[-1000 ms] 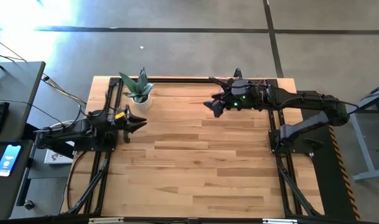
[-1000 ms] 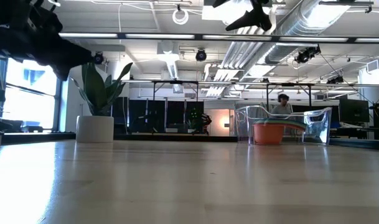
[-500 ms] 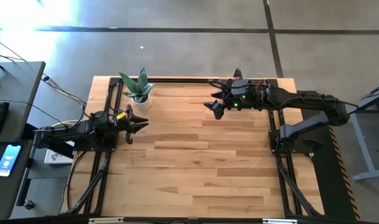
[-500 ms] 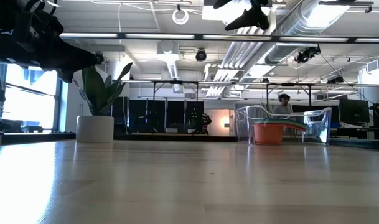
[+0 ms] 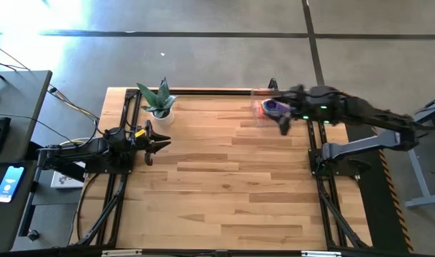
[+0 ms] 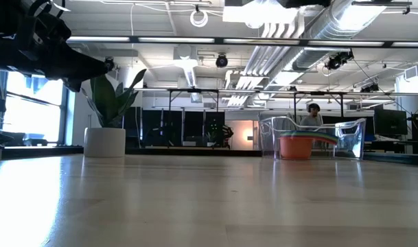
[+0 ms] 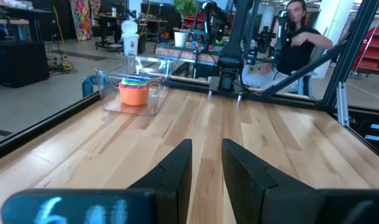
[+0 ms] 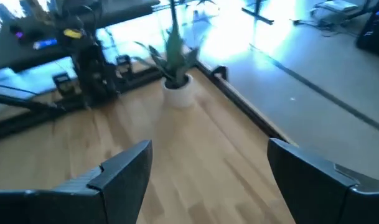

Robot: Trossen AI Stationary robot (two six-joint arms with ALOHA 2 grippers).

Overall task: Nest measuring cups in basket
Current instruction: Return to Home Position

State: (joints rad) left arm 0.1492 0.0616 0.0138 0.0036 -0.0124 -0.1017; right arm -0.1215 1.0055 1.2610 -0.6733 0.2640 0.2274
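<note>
The clear basket [image 5: 263,109] stands at the table's far side, right of centre, and holds a nested stack of measuring cups [image 5: 272,107]. The purple cup is innermost, and the orange cup [image 6: 295,146] is outermost. The basket [image 7: 132,86] and stack [image 7: 134,93] also show in the left wrist view. My right gripper [image 5: 280,118] hangs high over the basket's right end, wide open and empty [image 8: 208,168]. My left gripper [image 5: 158,140] waits at the table's left edge, above the table, fingers a little apart and empty [image 7: 206,167].
A small white plant pot [image 5: 160,113] with a green plant stands at the far left, close to my left gripper; it also shows in the low view [image 6: 104,142]. A person [image 7: 299,43] sits beyond the table's right side.
My right gripper has drawn back fast toward the table's right edge, staying high. It no longer covers the basket, so the stacked cups now show from above. The basket and cups have not moved.
</note>
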